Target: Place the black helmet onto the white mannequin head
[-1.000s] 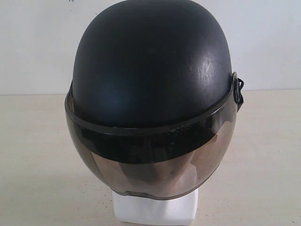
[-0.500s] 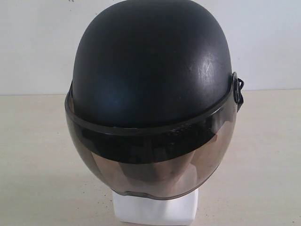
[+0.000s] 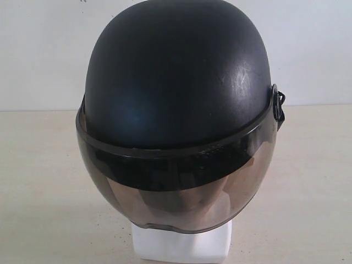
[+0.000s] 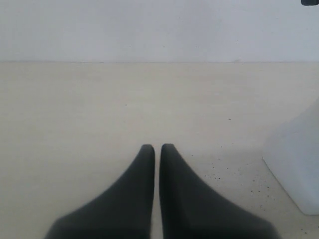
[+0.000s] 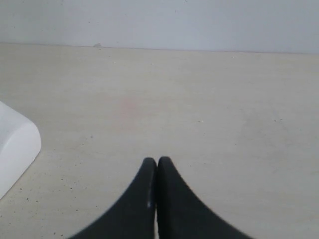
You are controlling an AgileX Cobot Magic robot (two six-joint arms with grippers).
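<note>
Matte black helmet [image 3: 176, 82] seated on the white mannequin head [image 3: 181, 246], upright on the table [image 3: 38, 187].
Left gripper [image 4: 157, 147]: jaws clenched, empty, near the neck base. Helmet: I judge the shell stiff, smooth and slippery; the visor [image 3: 176, 195] looks scratch-prone, so I would grip the lower rim. Right gripper [image 5: 157, 161]: clenched, empty.

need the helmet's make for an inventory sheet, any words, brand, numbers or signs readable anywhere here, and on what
No text can be read in any view.
black helmet: only pale scuffs on the shell, no brand or number.
tinted visor: faint marks on its dark upper band, too blurred to read.
white mannequin head: the part of the base that shows is blank.
table and wall: no signs.
</note>
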